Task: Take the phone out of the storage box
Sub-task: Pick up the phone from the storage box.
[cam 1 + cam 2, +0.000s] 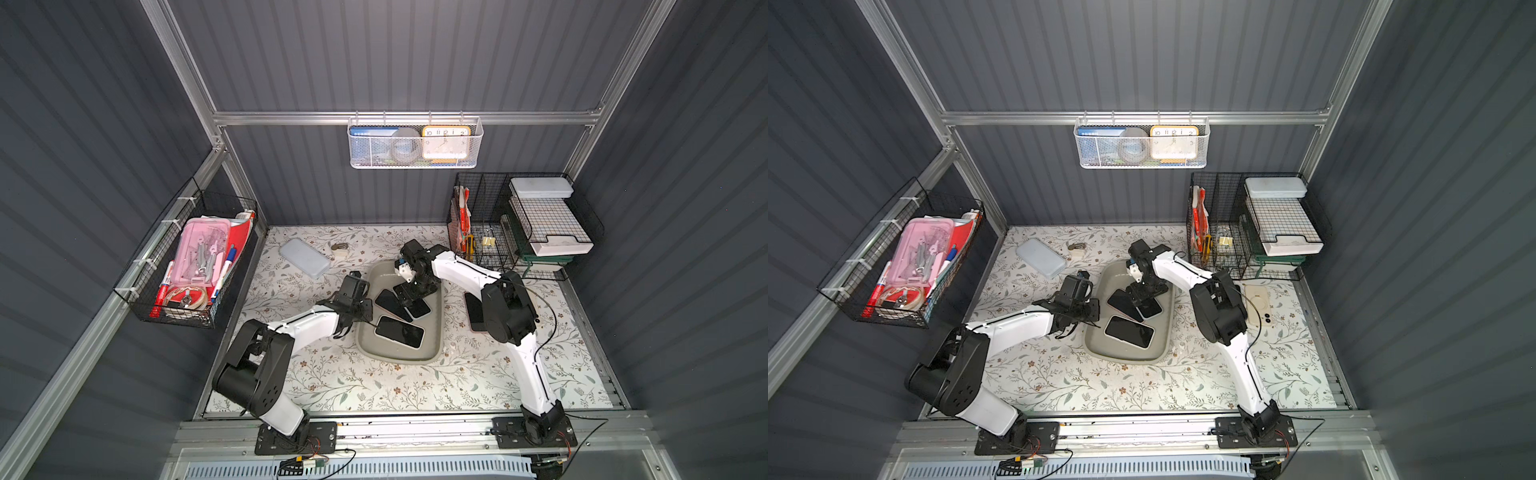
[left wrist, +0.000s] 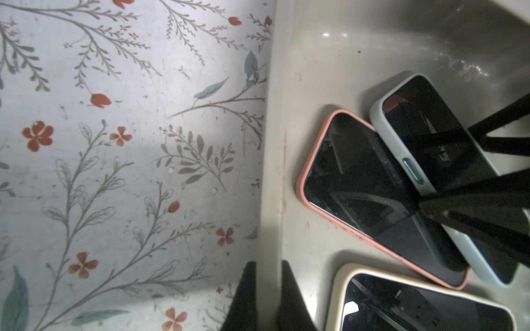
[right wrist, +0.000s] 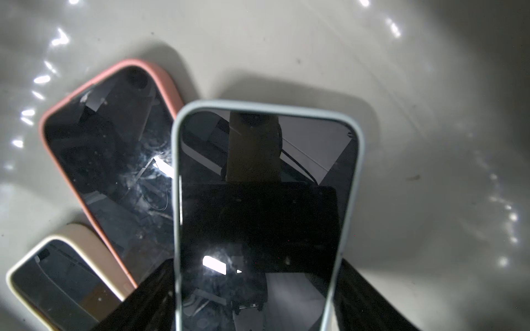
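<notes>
Phone (image 3: 263, 200): glossy black glass, pale-blue rounded case; storage box (image 3: 430, 114) smooth plastic.

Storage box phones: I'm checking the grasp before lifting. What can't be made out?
- Right pincer's grip on the blue-cased phone: right wrist view's edge cuts the fingers; right arm covers it in both top views.
- Cream-cased phone: cropped in both wrist views.
- Phone outside the storage box (box rim): right arm covers part in a top view.
</notes>
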Controlling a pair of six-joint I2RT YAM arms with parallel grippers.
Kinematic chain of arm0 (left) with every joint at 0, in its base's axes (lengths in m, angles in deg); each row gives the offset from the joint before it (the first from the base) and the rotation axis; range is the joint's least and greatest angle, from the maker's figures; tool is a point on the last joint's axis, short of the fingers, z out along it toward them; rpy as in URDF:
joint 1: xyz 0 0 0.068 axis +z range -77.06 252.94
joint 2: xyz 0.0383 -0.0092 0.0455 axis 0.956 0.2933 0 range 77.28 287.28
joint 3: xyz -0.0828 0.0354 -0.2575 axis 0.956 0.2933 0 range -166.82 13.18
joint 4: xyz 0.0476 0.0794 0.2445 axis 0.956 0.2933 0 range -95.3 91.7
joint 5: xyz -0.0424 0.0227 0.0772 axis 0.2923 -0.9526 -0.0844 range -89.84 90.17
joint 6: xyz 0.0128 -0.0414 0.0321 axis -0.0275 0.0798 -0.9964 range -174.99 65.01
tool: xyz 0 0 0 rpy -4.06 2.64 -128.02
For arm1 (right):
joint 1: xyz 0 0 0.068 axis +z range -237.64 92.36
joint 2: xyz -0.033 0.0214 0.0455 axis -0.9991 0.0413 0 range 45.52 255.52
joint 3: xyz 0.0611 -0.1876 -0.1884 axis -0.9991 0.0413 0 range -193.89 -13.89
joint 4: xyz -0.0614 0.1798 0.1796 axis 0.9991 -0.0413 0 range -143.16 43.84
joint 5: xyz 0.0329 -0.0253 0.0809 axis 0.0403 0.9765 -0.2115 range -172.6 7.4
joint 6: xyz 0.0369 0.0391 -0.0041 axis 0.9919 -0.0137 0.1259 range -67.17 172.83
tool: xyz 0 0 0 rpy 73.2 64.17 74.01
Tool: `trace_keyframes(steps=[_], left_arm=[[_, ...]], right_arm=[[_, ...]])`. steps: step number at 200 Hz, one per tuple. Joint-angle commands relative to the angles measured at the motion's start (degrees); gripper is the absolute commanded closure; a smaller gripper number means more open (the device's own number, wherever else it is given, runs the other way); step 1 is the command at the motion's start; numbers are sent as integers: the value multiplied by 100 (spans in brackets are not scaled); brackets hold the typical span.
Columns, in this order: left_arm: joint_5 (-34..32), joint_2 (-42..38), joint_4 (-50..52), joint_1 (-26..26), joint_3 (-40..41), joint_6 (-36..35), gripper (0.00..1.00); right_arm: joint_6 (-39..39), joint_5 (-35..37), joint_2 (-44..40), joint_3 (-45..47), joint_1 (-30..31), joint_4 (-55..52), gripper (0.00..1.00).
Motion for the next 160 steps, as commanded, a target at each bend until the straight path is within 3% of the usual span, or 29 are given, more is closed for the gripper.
trace_keyframes(steps=[1, 11, 28, 99, 160], left_arm=[[-96, -17, 114, 57, -180, -40, 100], [-86, -2, 111, 57, -187, -34, 100], [-80, 3, 109, 57, -188, -34, 100], [-36, 106, 126, 57, -252, -78, 100], [-147, 145, 145, 59, -320, -61, 100]], right_arm=[[11, 175, 2, -103, 60, -157, 22], [21, 157, 3, -116, 63, -140, 29], [68, 148, -27, -172, 57, -165, 32], [487, 18, -700, -138, 62, -104, 37], [882, 18, -2054, 633, -35, -4, 37]])
